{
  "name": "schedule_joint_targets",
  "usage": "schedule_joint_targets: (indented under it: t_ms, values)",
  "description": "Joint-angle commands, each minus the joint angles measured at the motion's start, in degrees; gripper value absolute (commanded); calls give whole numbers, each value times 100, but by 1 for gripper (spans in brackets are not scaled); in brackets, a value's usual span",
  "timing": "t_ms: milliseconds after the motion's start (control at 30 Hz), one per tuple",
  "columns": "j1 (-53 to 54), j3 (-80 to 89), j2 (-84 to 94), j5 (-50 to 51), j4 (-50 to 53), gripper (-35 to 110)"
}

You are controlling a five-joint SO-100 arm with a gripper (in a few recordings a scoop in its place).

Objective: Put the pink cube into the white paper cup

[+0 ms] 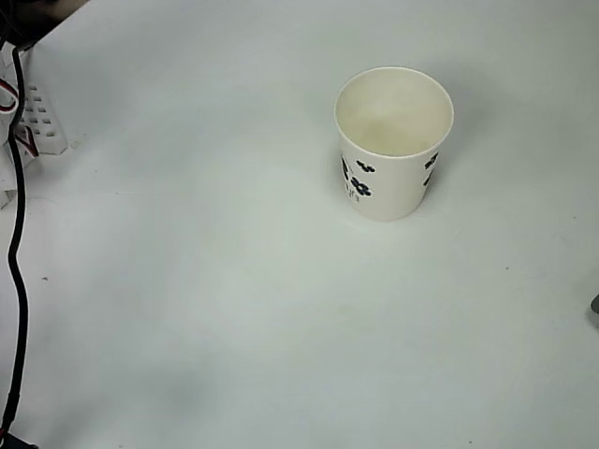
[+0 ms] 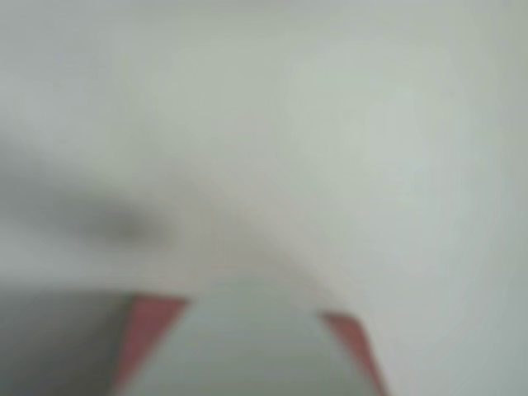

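Upper right of centre on table [image 1: 234,309], overhead view: white paper cup [image 1: 393,140] upright, mouth up | wrist view: blurred pink cube [image 2: 148,338] behind pale finger | gripper opening unclear

You had a cream-white tapered paper cup [image 1: 393,140] with a rolled rim and dark blue floral prints standing upright on the plain white table [image 1: 234,309], towards the upper right of the overhead view. Its mouth faced the camera and its inside looked bare. Along the left edge ran a thin black cable [image 1: 16,281], and beside it, near the upper left corner, sat a white perforated plastic part [image 1: 42,122].
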Motion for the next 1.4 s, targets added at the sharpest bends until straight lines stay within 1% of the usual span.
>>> schedule_joint_targets:
  t_ms: [0,167,400,533,700,1000,1167,1367]
  values:
    - [123,9,211,18,-9,23]
    - [97,141,211,70,-9,11]
    - [-167,237,483,237,26,7]
    - [-448,237,826,299,352,7]
    - [-809,220,1301,431,773,0]
    - [-1354,211,2347,721,1512,0]
    - [-1837,211,2918,905,1863,0]
    - [-2408,211,3208,1248,2162,0]
